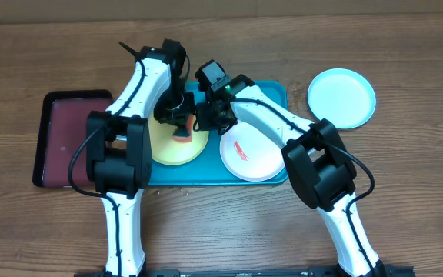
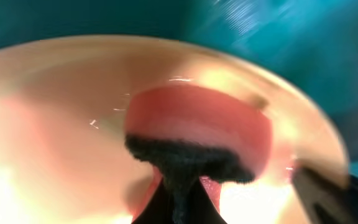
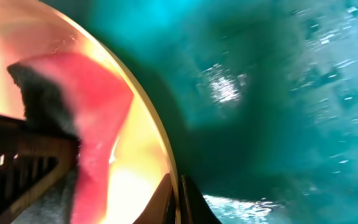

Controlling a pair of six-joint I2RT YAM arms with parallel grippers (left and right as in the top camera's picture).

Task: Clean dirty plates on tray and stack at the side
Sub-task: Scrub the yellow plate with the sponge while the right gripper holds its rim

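Note:
The yellow-green plate (image 1: 168, 152) lies on the left part of the teal tray (image 1: 272, 93). My left gripper (image 1: 181, 125) is shut on a red sponge with a dark scrub side (image 1: 184, 138) and presses it onto this plate; the left wrist view shows the sponge (image 2: 197, 124) on the plate (image 2: 48, 124). My right gripper (image 1: 206, 123) is shut on the plate's rim (image 3: 149, 124), one finger on each side (image 3: 178, 200). The white plate (image 1: 254, 160) with a red smear sits on the tray's right part. The light blue plate (image 1: 342, 98) lies on the table to the right of the tray.
A smaller dark red tray with a black rim (image 1: 64, 138) lies to the left of the teal tray. Both arms cross over the teal tray's back half. The table is wood.

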